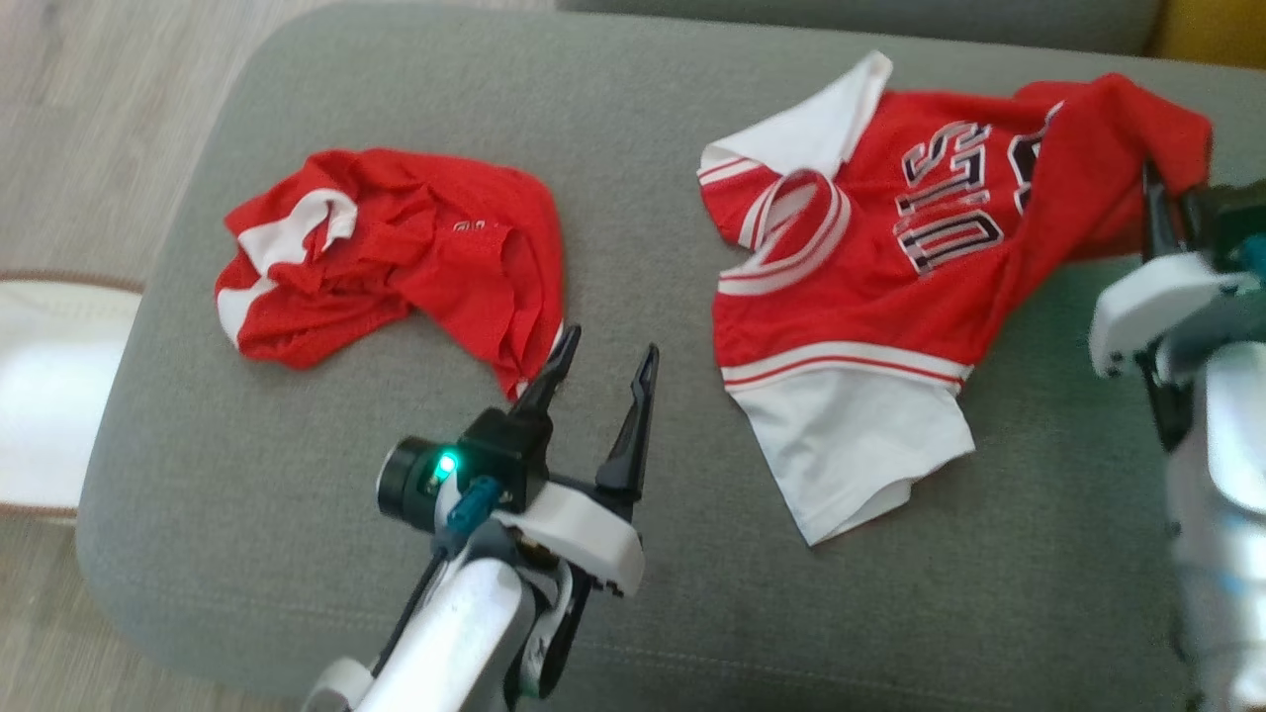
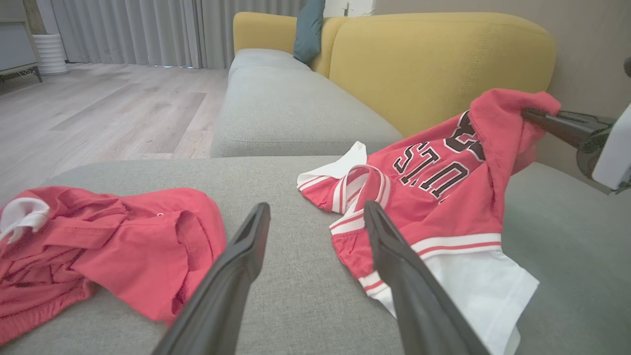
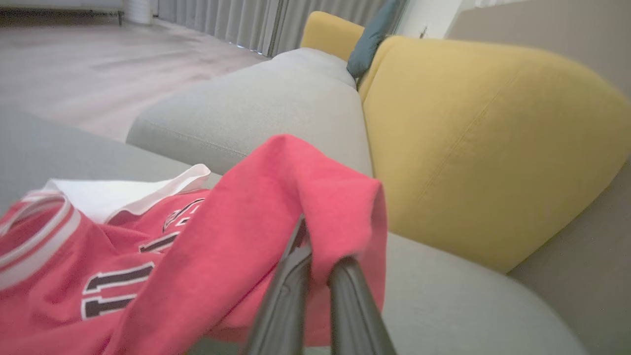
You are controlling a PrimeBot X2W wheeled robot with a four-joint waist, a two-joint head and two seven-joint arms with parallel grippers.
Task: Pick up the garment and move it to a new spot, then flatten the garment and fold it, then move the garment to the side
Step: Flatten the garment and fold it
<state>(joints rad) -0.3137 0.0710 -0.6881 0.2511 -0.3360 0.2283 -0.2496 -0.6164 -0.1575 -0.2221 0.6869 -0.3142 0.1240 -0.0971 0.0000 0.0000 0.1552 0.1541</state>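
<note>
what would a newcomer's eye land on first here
The red and white jersey spread on the right side of the grey cushion, with the right gripper shut on its lifted right-hand edge. Next comes the crumpled red garment on the cushion's left. The left gripper hangs open over the stretch between the two.
</note>
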